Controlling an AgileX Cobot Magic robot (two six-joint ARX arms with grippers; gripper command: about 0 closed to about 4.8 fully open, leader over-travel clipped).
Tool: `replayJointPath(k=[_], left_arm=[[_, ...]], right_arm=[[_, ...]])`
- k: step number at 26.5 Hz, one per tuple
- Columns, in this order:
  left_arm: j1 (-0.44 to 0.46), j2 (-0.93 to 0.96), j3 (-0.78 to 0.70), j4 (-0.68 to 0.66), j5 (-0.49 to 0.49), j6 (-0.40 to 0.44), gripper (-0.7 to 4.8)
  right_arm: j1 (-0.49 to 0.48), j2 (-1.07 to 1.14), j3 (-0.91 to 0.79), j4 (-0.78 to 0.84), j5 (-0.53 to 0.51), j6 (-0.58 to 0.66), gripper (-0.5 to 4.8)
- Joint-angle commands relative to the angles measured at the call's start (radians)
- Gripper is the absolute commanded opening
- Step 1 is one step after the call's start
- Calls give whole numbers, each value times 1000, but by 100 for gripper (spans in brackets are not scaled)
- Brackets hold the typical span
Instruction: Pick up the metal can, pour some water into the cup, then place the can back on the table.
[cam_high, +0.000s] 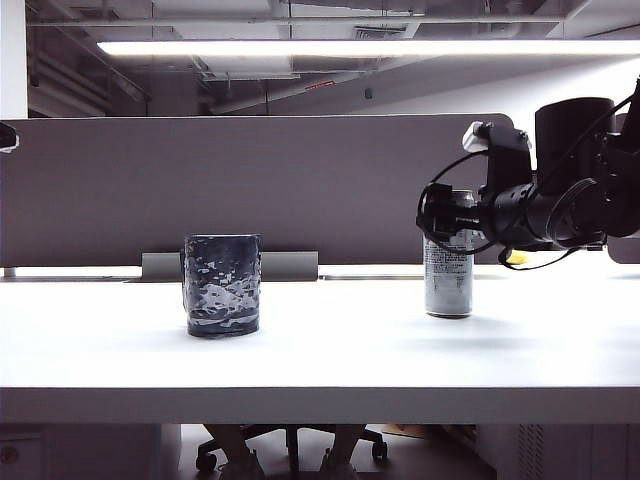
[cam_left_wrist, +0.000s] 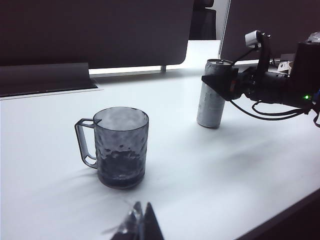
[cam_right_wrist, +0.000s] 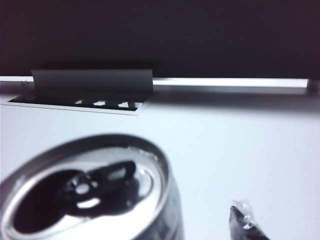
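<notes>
1. The cup (cam_high: 222, 285), a dimpled dark mug whose handle shows only in the left wrist view, stands upright on the left of the desk (cam_high: 330, 350), mouth up, well apart from the can.
2. The left gripper (cam_left_wrist: 140, 225) is held level above the desk, well apart from the cup; its fingers look pressed together and hold nothing.
3. The metal can (cam_high: 448, 265) stands upright to the right, long axis vertical, opened top facing up.
4. The right gripper (cam_high: 440, 215) sits level at the can's upper part, fingers spread wide and not yet clamped.
5. For a good grasp, I judge the fingers should straddle the can squarely, a little lower on the body, then close without tilting it.
</notes>
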Motion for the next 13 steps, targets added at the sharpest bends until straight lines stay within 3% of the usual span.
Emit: replayJointPath(k=[1, 13], left_arm=[[2, 1, 1, 10, 0, 1, -5], [2, 1, 1, 10, 0, 1, -5]], right_arm=[[0, -1, 2, 5, -26, 10, 479], [0, -1, 2, 5, -25, 11, 479]])
